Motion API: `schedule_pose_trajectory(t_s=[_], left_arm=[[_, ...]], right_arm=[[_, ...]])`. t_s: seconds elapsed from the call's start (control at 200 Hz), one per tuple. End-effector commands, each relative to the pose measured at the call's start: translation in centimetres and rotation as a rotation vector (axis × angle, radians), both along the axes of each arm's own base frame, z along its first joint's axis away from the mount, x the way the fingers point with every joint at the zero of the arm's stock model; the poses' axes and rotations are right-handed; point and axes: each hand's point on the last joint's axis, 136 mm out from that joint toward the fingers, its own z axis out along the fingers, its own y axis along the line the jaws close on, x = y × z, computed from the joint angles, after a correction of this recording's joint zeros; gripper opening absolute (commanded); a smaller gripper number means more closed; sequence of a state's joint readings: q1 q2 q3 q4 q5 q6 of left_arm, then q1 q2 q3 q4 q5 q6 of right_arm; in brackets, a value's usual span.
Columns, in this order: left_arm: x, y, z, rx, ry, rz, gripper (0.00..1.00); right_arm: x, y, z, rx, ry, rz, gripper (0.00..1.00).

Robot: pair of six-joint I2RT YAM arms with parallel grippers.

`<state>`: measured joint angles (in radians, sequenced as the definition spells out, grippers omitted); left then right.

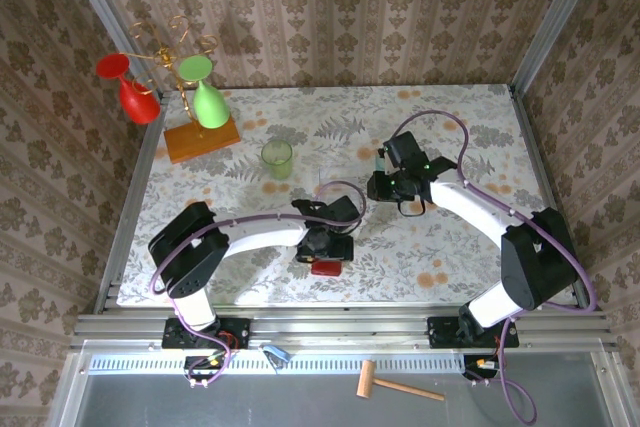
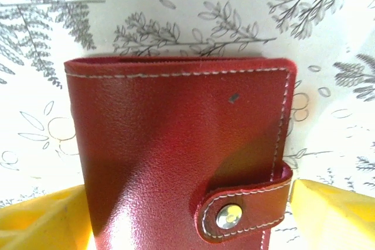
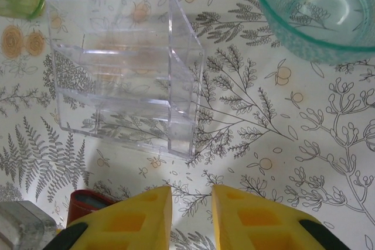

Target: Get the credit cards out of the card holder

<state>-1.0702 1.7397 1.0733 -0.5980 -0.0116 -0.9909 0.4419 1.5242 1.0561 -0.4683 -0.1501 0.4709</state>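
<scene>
The card holder lies flat on the desk near its front edge, directly beneath the left gripper. It is closed, with the snap tab fastened over its right-hand edge, so we judge the credit cards to be shut inside. In the left wrist view the holder's long axis runs straight away from the wrist. The yellow fingers are spread wide, one on either side of its width, so any closing would come across the short side. We see nothing clamped, though we cannot tell whether the pads brush its edges. The right gripper is well apart, up the desk toward the clear plastic box and the teal cup. Its fingers are parted by only a narrow gap and hold nothing. The left arm is plainly nearer. We judge that the next move depends on the tab side, which faces the right finger and must be freed before the holder can be unfolded.
</scene>
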Motion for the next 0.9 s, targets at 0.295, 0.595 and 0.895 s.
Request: schedule_pose_trajectory(t_s=[0.295,0.595,0.895], left_arm=[[1.3,2.1,4.4,-0.162,-0.081,0.040,0.86],[2.8,5.2,6.4,-0.405,-0.140,0.124,0.79],[3.3,6.3,6.9,-0.593,-0.136,0.130,0.60]], right_arm=[[-2.8,1.5,0.5,0.087,0.027,0.025,0.27],[-5.2,4.3,-0.1,0.049,0.052,0.067,0.29],[-8.4,6.3,-1.7,-0.041,0.102,0.044,0.29]])
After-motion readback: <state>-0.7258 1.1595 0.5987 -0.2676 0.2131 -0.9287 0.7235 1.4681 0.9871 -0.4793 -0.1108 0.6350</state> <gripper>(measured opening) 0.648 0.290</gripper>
